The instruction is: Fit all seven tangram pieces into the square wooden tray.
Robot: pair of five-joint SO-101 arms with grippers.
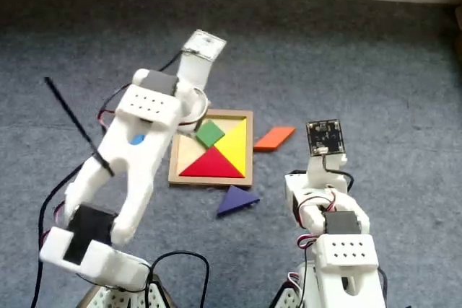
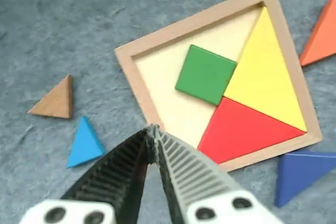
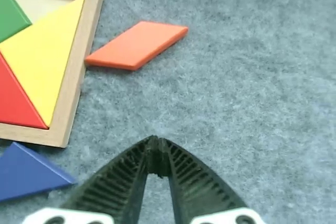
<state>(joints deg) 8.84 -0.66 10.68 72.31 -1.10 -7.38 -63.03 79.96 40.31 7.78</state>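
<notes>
The square wooden tray (image 1: 247, 148) holds a green square (image 1: 210, 134), a yellow triangle (image 1: 233, 142) and a red triangle (image 1: 211, 164). My left gripper (image 2: 153, 129) is shut and empty, its tips over the tray's rim (image 2: 194, 22) at the corner near the bare floor. A brown triangle (image 2: 55, 100) and a light blue triangle (image 2: 84, 142) lie on the carpet beside that corner. An orange parallelogram (image 3: 136, 44) and a dark blue triangle (image 3: 26, 171) lie outside the tray. My right gripper (image 3: 153, 141) is shut and empty above the carpet, short of the parallelogram.
Grey carpet covers the whole surface. The left arm (image 1: 137, 156) stretches over the tray's left side, with black cables (image 1: 68, 117) beside it. The right arm (image 1: 328, 214) stands to the right of the dark blue triangle (image 1: 237, 200).
</notes>
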